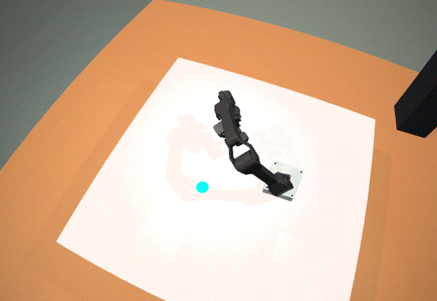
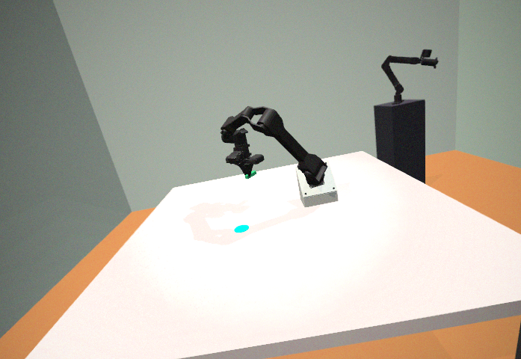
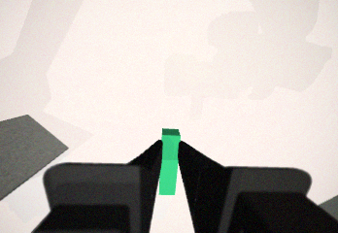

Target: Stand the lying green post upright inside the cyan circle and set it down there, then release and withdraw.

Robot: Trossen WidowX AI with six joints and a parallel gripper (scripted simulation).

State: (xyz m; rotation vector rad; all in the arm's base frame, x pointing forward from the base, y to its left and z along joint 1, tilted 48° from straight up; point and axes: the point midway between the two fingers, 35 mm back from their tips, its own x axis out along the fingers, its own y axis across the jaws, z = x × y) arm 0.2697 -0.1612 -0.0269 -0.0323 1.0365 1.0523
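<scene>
My gripper (image 2: 248,174) (image 3: 170,144) is shut on the green post (image 2: 253,173) (image 3: 168,177) and holds it in the air above the white table. The post lies roughly level between the fingertips, not upright. In the top view the arm hides the fingertips and the post. The cyan circle (image 1: 202,187) (image 2: 241,228) is flat on the table with nothing on it. In the top and exterior views the gripper is farther back than the circle. The circle does not show in the wrist view.
The arm's pale base block (image 1: 296,172) (image 2: 320,199) stands on the white table (image 1: 315,248) (image 2: 269,296), to the right of the circle. A dark pedestal (image 1: 424,92) (image 2: 401,139) stands beyond the table and carries a second arm (image 2: 392,75). Arm shadows fall around the circle.
</scene>
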